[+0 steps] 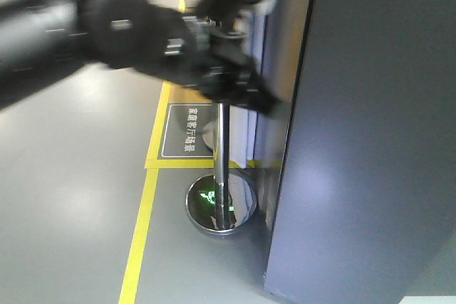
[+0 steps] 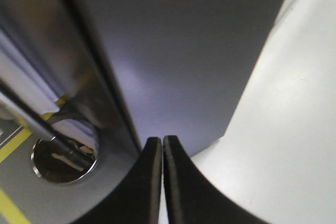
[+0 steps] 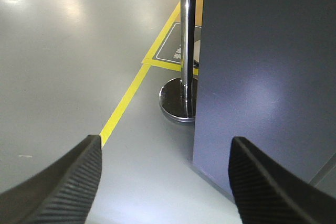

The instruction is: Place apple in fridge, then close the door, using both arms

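At the left edge of the door (image 1: 370,133), the left arm (image 1: 107,33) reaches in from the left, blurred, its gripper (image 1: 267,101) at or against the door's dark grey outer face; contact cannot be confirmed. In the left wrist view the left gripper (image 2: 161,153) has its fingers pressed together, nothing between them, pointing at the grey panel. The right gripper (image 3: 165,174) shows fingers spread wide apart, empty, over grey floor (image 3: 63,51) beside the door's lower corner. A chrome stanchion post (image 1: 222,165) on a round base stands just beyond the door edge, near a yellow floor line (image 1: 139,240). Apple not visible in any view; fridge interior hidden behind the door.
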Available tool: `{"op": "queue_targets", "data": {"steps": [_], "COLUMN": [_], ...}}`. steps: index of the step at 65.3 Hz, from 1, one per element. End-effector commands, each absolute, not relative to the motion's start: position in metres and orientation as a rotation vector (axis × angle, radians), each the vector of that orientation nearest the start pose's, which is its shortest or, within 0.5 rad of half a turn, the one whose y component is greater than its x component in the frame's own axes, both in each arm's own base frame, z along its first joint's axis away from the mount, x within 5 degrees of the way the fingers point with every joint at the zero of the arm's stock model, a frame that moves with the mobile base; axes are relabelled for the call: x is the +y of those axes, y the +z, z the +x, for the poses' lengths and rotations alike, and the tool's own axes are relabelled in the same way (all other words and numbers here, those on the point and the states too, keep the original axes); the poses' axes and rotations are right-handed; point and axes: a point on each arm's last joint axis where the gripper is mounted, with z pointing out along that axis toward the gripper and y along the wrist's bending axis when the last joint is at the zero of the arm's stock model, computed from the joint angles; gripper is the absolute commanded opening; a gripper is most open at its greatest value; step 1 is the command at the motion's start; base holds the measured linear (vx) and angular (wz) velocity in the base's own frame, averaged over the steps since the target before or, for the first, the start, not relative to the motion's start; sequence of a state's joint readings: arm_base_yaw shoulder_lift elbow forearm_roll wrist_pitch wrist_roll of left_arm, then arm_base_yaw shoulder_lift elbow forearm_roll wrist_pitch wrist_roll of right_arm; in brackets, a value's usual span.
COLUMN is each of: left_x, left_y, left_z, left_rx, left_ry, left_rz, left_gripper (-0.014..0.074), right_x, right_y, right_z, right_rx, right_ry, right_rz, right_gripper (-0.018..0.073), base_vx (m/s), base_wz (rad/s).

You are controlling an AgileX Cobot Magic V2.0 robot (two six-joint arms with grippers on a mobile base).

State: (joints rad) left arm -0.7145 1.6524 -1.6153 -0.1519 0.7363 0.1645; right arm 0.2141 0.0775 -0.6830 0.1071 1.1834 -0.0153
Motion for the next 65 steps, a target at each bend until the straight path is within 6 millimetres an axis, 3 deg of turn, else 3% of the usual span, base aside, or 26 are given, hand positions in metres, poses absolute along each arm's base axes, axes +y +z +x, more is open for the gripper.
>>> {"op": "queue_targets", "data": {"steps": [1,15,26,37,65], "left_x": [-0.219,-0.164,-0.137,-0.127,-0.125], "left_y": [0.41,0.395,0.379,0.368,0.364], "left_z": [0.26,0.22,0.189,0.175,0.173], "left_rx": [1.987,1.984,1.964,1.935,1.966], "left_ry": [-0.488,-0.432,-0.422,-0.423,-0.412], "left_rz": [0.784,0.727,0.699,0.681,0.699], "left_gripper": [-0.0006,-0.0006,-0.0006,-0.0006,-0.0006], "right_x": [0.005,0.005,0.006,0.006,0.005], "right_y": [0.329,0.329,0.331,0.332,0.334], "right_z": [-0.017,-0.017,-0.017,-0.016,-0.015], "right_rx": [1.985,1.98,1.962,1.947,1.924], "right_ry": [0.249,0.252,0.254,0.257,0.249], "right_rz": [-0.242,-0.241,-0.238,-0.235,-0.23], "right_gripper": [0.0486,0.0486,0.0486,0.0486,0.0484], "base_vx": [0.0,0.0,0.0,0.0,0.0], "base_wz": [0.0,0.0,0.0,0.0,0.0]}}
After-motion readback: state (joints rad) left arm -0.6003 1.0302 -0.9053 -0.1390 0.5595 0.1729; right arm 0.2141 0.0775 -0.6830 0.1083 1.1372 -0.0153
